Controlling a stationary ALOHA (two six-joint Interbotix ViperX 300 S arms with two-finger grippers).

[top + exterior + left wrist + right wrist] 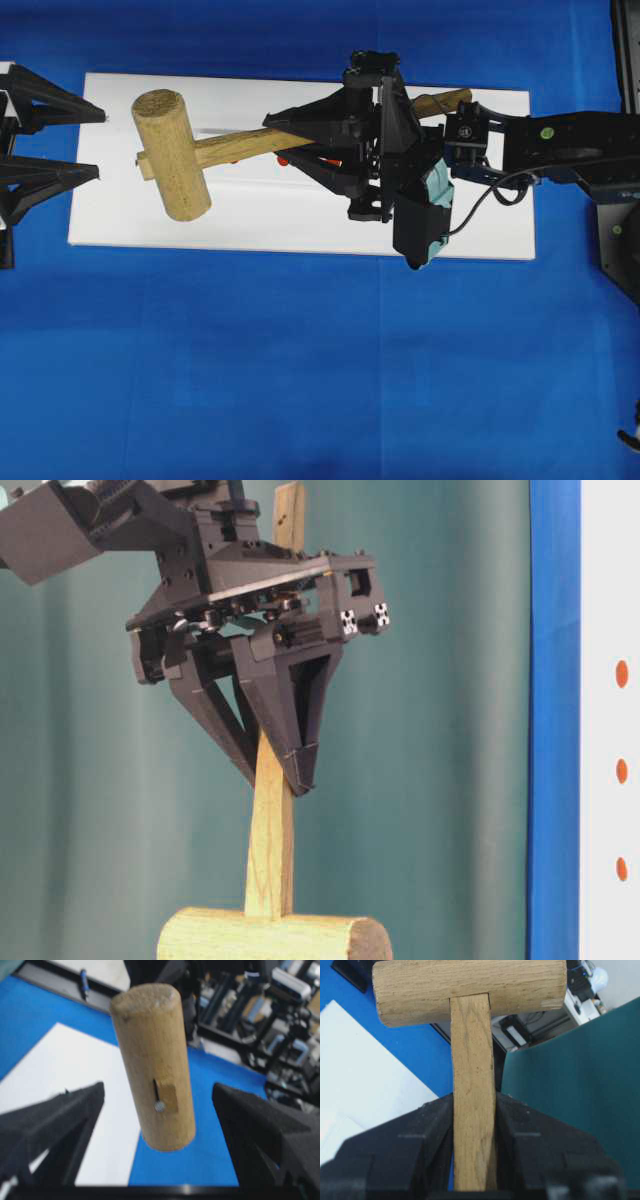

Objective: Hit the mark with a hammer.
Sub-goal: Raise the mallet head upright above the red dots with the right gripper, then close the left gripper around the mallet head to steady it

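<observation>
Two grippers faced one hammer [172,152]: the right gripper [290,140] clamped its wooden handle above a white board [300,225], while the left gripper [100,145] stood wide apart, holding nothing.

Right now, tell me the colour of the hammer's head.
Light-brown, bare wood with visible grain. The hammer head shows best in the left wrist view.

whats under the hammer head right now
Under the hammer head lies the white board on the blue cloth. Red marks peek out beneath the handle; whatever sits directly below the head is covered.
</observation>
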